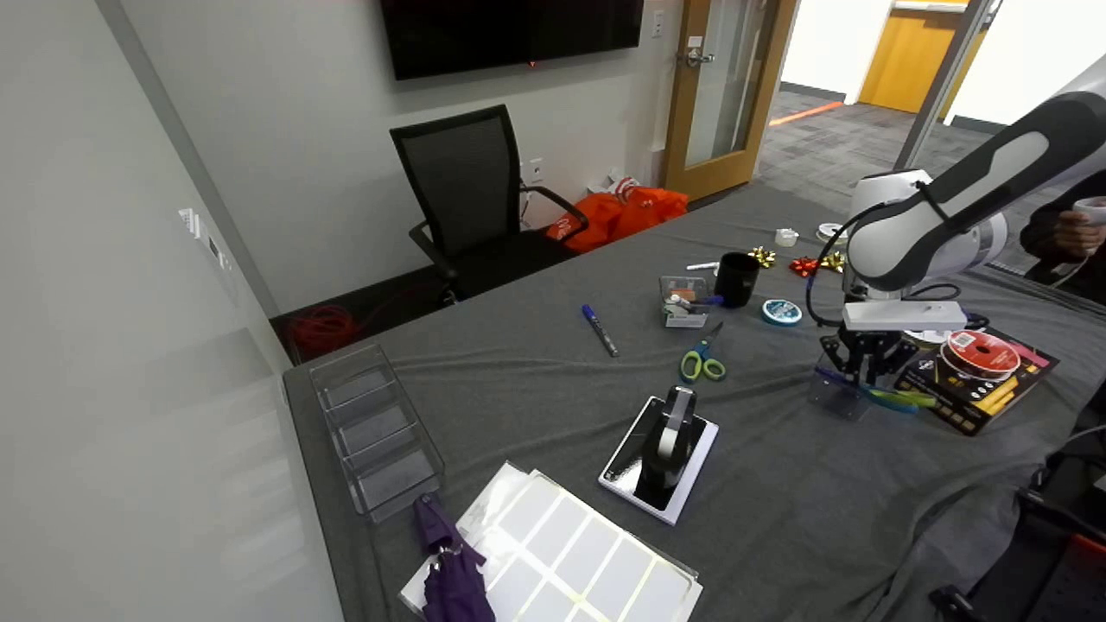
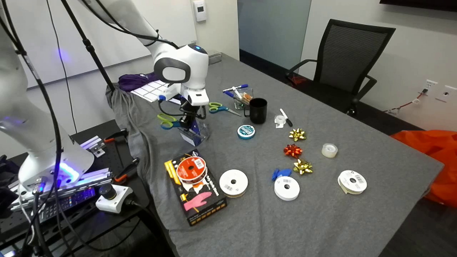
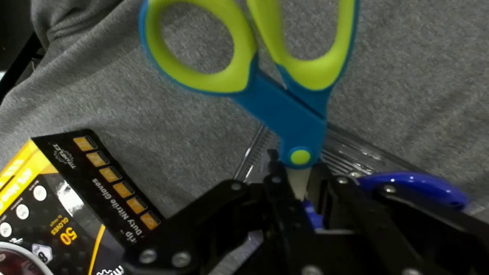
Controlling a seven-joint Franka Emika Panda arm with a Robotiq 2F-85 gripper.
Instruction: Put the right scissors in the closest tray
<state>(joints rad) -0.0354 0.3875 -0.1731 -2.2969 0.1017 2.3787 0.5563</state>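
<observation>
Pinched by the blades in the hand [image 3: 298, 170], the lime-and-blue scissors [image 3: 282, 110] are held over the small clear tray [image 3: 366, 153] and are best lowered blades-first before release, lest they be tipped out by the jutting handles, while "Duty Nitrile Gloves" is printed on the black glove box [image 3: 76, 202] near the tray.

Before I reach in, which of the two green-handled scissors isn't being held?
The loose scissors, lying on the cloth near the mug. The held scissors are clamped in the tool.
</observation>
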